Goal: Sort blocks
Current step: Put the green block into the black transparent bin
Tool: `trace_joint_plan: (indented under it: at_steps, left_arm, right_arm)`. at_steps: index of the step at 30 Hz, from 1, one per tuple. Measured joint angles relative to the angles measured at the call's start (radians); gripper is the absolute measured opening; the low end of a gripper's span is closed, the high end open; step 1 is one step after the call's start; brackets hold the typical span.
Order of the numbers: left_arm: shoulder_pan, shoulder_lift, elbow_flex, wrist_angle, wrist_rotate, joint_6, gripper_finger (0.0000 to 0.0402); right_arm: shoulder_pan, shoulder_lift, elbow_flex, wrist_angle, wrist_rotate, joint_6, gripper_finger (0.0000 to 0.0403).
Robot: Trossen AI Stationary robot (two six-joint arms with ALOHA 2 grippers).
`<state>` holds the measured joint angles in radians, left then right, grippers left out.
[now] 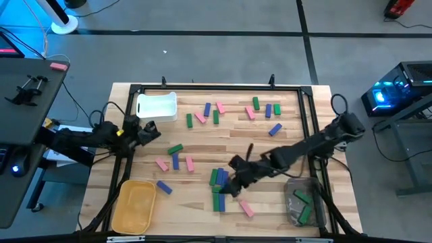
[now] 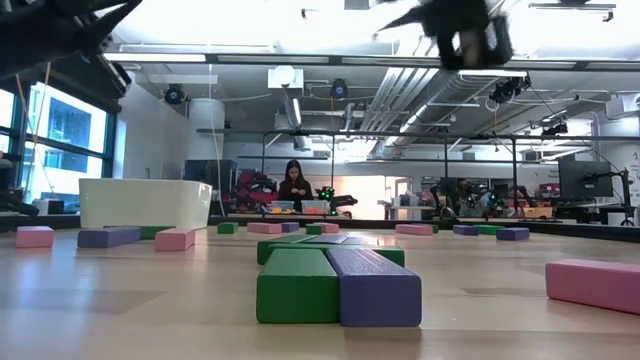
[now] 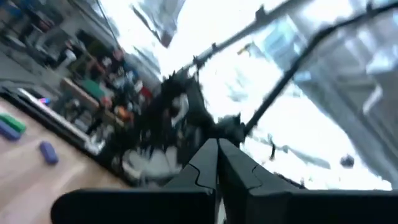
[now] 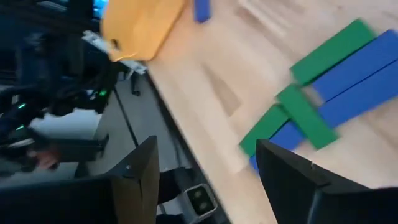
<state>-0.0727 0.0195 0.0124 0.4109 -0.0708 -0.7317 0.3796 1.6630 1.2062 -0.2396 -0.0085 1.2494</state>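
Stretching in across the table (image 1: 202, 142) from its right edge, with the right arm bent low and angling toward the near middle. Hanging the right gripper (image 1: 233, 181) just over a tight cluster of blocks (image 1: 217, 185), fingers (image 4: 140, 168) half open and pinching nothing, with only bare wood and the table's edge showing between them in the right wrist view. Waiting at the far left, with the left arm folded along that side and the left gripper (image 1: 150, 130) just beside the white bin (image 1: 156, 104), claw pressed together on nothing and tilting up toward the room in its own wrist view. Counting the cluster below the right gripper: about three green and three blue, lying flat, touching and partly crossing one another, with the arm hiding some of them from above. Counting the rest of the wood: six pink blocks (image 1: 246, 209), five further green blocks (image 1: 175, 149) and five further blue blocks (image 1: 275, 129). Ten of these lying strewn along the far side, five lying in the left middle, and one pink lying near the front edge just beside the cluster. Showing at least two more green ones inside the clear bin (image 1: 291, 210) at the near right corner. Showing one blue block just beside the yellow bin (image 1: 133, 206) at the near left corner.
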Motion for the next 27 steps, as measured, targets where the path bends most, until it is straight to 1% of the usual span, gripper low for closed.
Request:
trace_joint_plan:
  at_steps: [2,4,7,9,12,15,16,21,23,27]
  left_arm:
    - [0.000,0.000,0.000,0.039,-0.049,-0.037,0.0001]
    - [0.000,0.000,0.000,0.048,-0.069,-0.082,0.0001]
    - [0.000,0.000,0.000,0.045,-0.080,-0.112,0.0001]
    - [0.000,0.000,0.000,0.038,-0.117,-0.112,0.0001]
    - [0.000,0.000,0.000,0.041,-0.175,-0.112,0.0001]
    - [0.000,0.000,0.000,0.034,-0.211,-0.112,0.0001]
    - [0.000,0.000,0.000,0.034,-0.212,-0.112,0.0001]
    - [0.000,0.000,0.000,0.031,-0.206,-0.113,0.0001]
    - [0.000,0.000,0.000,0.030,-0.202,-0.113,0.0001]
    - [0.000,0.000,0.000,0.027,-0.204,-0.112,0.0001]
  right_arm:
    - [-0.036,0.039,0.021,-0.029,-0.018,-0.024,0.0199]
    - [-0.063,0.089,0.065,-0.056,-0.019,-0.102,0.0198]
    - [-0.095,0.184,0.188,-0.117,-0.027,-0.237,0.0186]
    - [-0.112,0.259,0.288,-0.210,-0.028,-0.322,0.0167]
    - [-0.131,0.373,0.431,-0.356,-0.029,-0.453,0.0116]
    - [-0.147,0.462,0.539,-0.465,-0.062,-0.572,0.0032]
    - [-0.152,0.486,0.561,-0.491,-0.073,-0.615,0.0017]
    - [-0.178,0.579,0.633,-0.622,-0.104,-0.805,0.0003]
    - [-0.185,0.590,0.641,-0.633,-0.107,-0.860,0.0003]
    - [-0.186,0.595,0.637,-0.619,-0.108,-0.903,0.0001]
